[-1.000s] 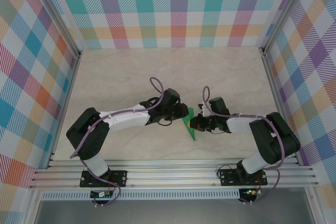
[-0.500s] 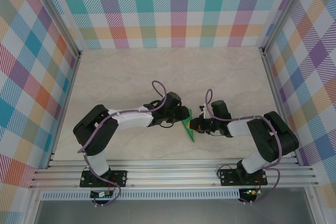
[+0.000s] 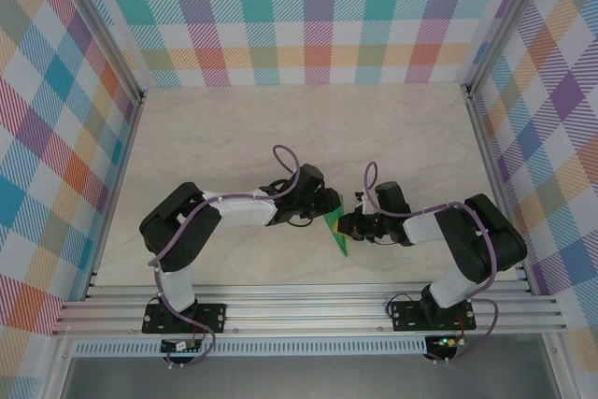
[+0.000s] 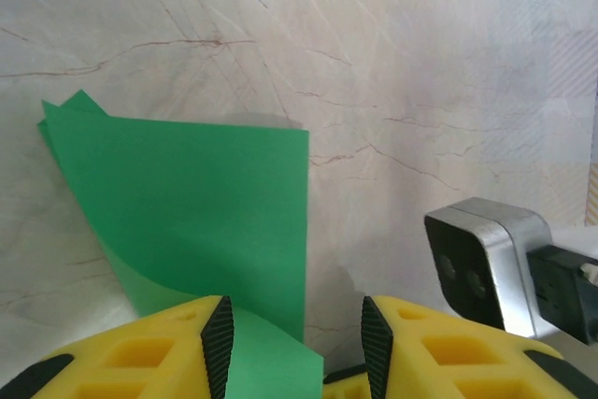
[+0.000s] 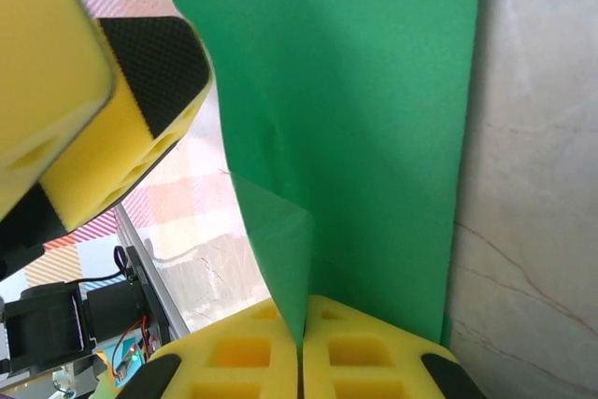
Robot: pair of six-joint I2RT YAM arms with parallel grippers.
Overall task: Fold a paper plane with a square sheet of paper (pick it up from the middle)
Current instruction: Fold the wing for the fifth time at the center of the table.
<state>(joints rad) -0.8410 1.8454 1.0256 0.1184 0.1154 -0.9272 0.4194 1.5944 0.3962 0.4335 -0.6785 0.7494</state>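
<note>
So the right hand (image 5: 301, 350) was clamped tight on the green paper (image 5: 374, 91), with both yellow foam fingers (image 5: 234, 362) pressed together and a crease of the sheet pinched in between. From that wrist camera the paper ran up and away from the grip as one broad folded panel, with a smaller flap curling over near the pinch.

From overhead, the paper (image 3: 342, 238) looked like a narrow green sliver near the front middle of the worktop (image 3: 280, 128), right between the left hand (image 3: 329, 213) and the right hand (image 3: 348, 224), which were nearly nose to nose.

The left hand (image 4: 291, 348) had its jaws partway apart, not gripping anything. Its camera showed the paper (image 4: 206, 203) as a folded piece with layered corners at the upper left. One straight edge ran down into the gap between the fingers (image 4: 140, 357). It might've been brushing the left-side pad, but I honestly couldn't tell from that angle. A grey metal block (image 4: 486, 263) with two holes sat just off to the right.
</note>
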